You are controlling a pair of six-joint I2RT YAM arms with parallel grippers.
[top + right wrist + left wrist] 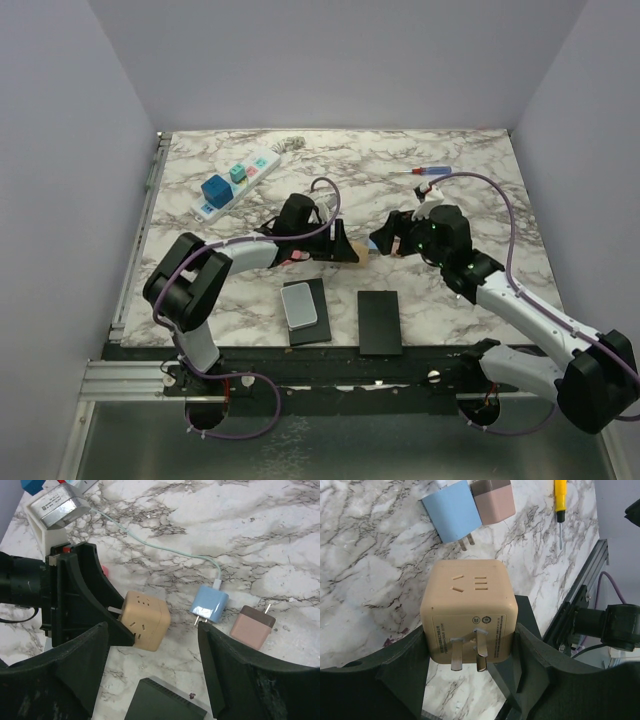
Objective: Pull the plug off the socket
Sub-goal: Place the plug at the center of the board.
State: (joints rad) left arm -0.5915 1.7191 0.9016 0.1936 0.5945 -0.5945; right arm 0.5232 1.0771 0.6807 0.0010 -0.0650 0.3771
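Seeing left gripper clamped on smooth tan plastic cube with flat metal prongs; right gripper gaping over veined marble table. Spotting long white power strip far left, boxy blue plug seated in it.

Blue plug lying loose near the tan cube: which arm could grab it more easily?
The right. The right gripper is open with the blue plug close in front of it, while the left gripper is shut on the tan cube.
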